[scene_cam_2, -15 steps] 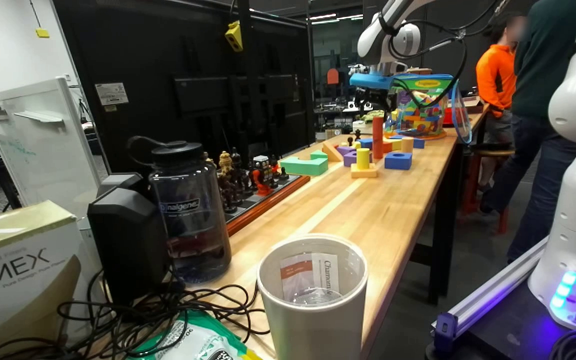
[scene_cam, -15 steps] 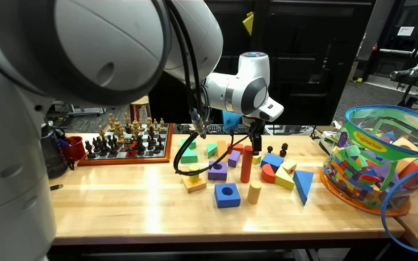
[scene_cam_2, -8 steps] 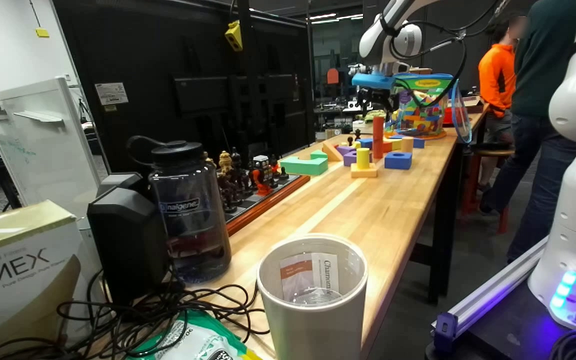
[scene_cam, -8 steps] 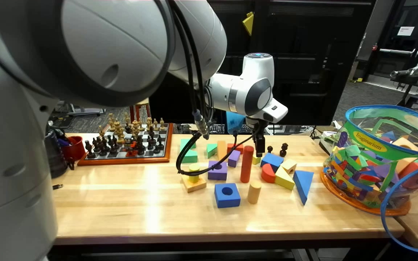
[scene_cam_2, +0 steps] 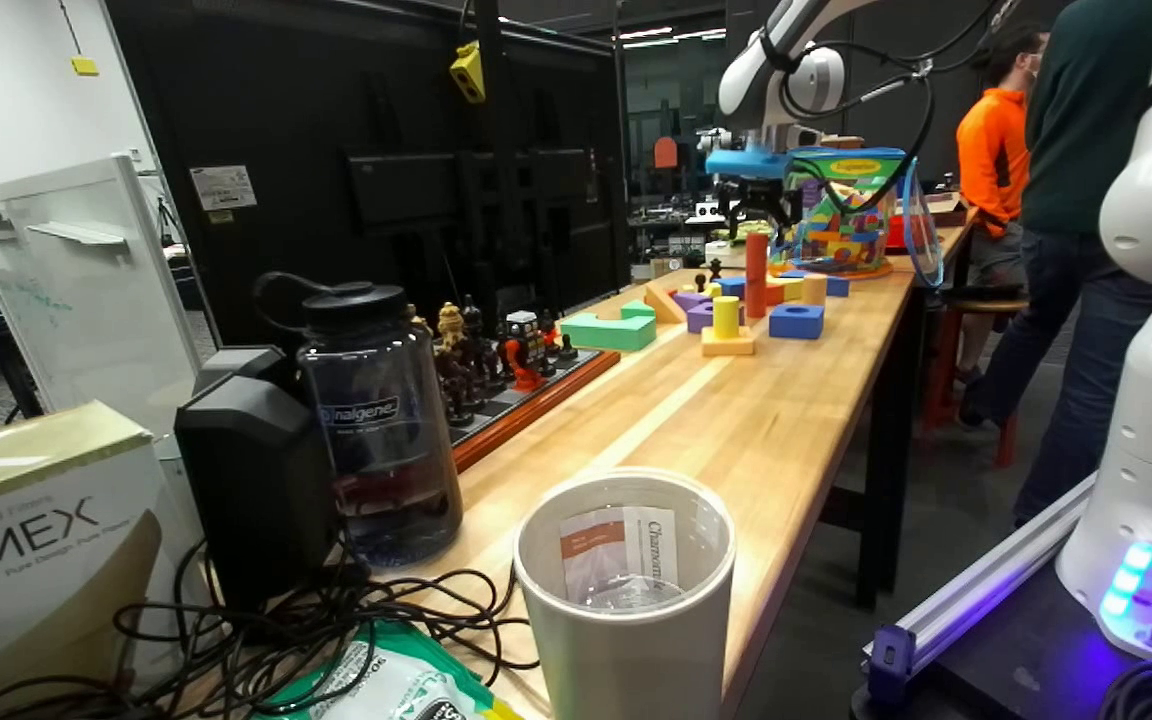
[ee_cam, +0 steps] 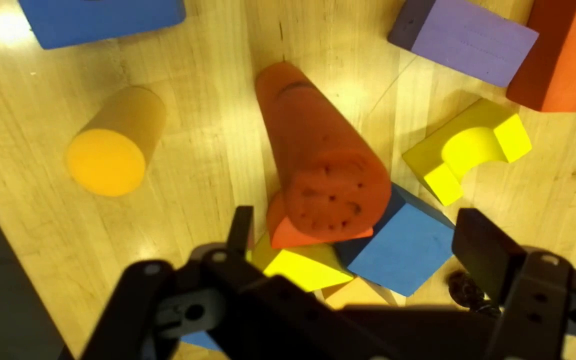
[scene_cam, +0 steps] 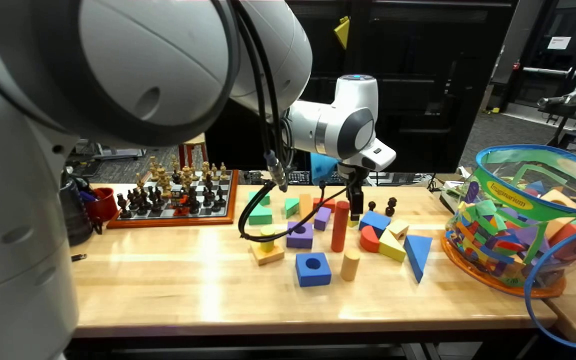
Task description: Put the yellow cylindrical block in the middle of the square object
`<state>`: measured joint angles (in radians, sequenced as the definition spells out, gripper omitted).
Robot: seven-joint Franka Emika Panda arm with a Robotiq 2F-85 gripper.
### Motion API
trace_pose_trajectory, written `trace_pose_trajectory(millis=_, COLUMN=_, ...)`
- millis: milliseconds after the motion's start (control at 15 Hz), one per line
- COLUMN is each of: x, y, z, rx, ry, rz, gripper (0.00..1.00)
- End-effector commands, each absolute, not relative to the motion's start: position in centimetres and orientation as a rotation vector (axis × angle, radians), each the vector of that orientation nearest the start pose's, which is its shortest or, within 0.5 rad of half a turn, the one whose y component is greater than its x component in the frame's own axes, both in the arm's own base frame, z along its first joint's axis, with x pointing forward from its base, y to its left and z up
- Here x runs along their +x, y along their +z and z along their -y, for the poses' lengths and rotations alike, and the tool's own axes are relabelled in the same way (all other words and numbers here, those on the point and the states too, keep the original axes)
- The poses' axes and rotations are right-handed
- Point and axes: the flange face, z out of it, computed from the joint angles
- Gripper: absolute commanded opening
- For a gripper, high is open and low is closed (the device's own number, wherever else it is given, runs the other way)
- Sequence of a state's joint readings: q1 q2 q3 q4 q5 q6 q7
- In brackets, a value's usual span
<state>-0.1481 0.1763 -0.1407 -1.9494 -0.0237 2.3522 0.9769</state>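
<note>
"Evidently the yellow cylinder (scene_cam_2: 726, 317) is where the task wants it?"

"Most likely. It stands upright at the tan square block (scene_cam_2: 728, 348), roughly at the middle, as both exterior views show. Whether it rests on top or is set into a hole cannot be told from these angles, and the wrist view does not take in the pair."

"And the tool (ee_cam: 354, 232)?"

"Poised above the desk (scene_cam: 168, 290), well apart from the pair, its jaws wide and holding nothing. Between them in the wrist view shows the top of an upright red cylinder (ee_cam: 338, 195), ungripped."

"Could another square be meant?"

"Possibly. The blue square block (scene_cam: 314, 276) and, near it, the purple square block (scene_cam: 300, 240) each bear a round hole, and neither appears to have anything in it."

"What, then, is left?"

"Little or nothing, if the tan square block is the target: the placing would count as done. If a holed block is the target, nearly everything: the grasp, the carry and the insertion would all lie ahead."
</note>
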Motion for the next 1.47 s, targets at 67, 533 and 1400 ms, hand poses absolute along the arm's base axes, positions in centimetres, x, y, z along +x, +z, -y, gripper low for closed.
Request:
trace_pose_trajectory(millis=67, x=57.82, y=42.64, z=16.17, rx=-2.504, ry=-0.329, rz=-1.816, gripper=1.00)
trace_pose_trajectory(millis=533, x=57.60, y=43.19, z=16.32, rx=-2.498, ry=-0.324, rz=-1.837, gripper=0.94)
trace_pose_trajectory(millis=1400, x=57.22, y=42.25, z=15.48, rx=-2.516, ry=-0.299, rz=-1.821, gripper=0.76)
